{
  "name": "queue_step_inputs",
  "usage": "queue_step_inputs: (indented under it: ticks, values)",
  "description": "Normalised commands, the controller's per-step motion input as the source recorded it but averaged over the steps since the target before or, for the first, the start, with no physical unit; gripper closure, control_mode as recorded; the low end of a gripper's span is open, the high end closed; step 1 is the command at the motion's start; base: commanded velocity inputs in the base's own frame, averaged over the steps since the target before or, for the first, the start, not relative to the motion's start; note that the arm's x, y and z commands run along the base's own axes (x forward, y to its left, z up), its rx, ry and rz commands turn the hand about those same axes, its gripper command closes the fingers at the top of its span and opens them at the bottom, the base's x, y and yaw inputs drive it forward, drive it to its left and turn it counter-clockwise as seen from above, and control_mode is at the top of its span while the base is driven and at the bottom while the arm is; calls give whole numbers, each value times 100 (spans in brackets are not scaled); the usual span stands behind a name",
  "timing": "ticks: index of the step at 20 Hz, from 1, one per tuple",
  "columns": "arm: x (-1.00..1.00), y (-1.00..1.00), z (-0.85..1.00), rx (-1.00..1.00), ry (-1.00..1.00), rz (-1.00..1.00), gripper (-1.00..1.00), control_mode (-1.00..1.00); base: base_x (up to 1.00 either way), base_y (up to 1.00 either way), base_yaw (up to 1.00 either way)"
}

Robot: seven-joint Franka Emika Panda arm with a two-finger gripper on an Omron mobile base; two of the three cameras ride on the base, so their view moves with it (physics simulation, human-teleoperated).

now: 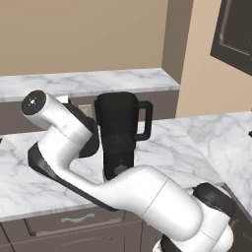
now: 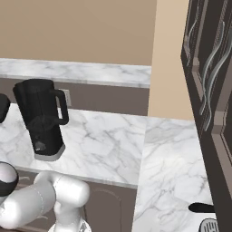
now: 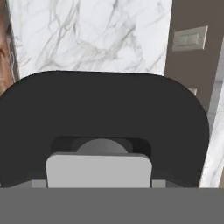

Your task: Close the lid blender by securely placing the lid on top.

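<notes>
The lid (image 3: 105, 118) fills most of the hand view, very close under the camera: a black rounded-square cap with its light grey knob (image 3: 99, 169) at the lower middle. Whether it lies on the counter (image 3: 87, 35) or is already lifted I cannot tell; marble shows behind it. In the right base view a dark rounded shape at the left edge, beside the blender, is probably this lid.

The finger tips cannot be made out near the knob, so I cannot tell if the jaws are wide, narrow or holding the knob.

The blender (image 1: 118, 135) stands upright in the middle of the counter, near the front edge, with its loop handle (image 1: 145, 120) toward the right in the left base view. Its jar mouth looks uncovered. The arm (image 1: 74, 147) bends to the left of the blender, so the lid is just beside the jar, to its left and lower than the mouth. In my judgement, the coming move needs the lid raised above the rim, carried right, and set down flat with corners matching the jar.
</notes>
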Motion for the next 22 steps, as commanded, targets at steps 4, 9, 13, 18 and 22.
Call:
queue_step_inputs:
  ticks: [4, 9, 13, 18, 22]
  values:
    - [0, -24, 81, -3, -12, 0, 100, -100, 0, 0, 0]
    - [0, -23, 91, -9, -15, -3, 100, -100, 0, 0, 0]
    - [24, -53, 77, -2, -3, -7, 100, -100, 0, 0, 0]
    - [68, -54, 42, 0, 6, -7, 100, -100, 0, 0, 0]
    - [58, -26, 7, 0, 3, 0, 100, -100, 0, 0, 0]
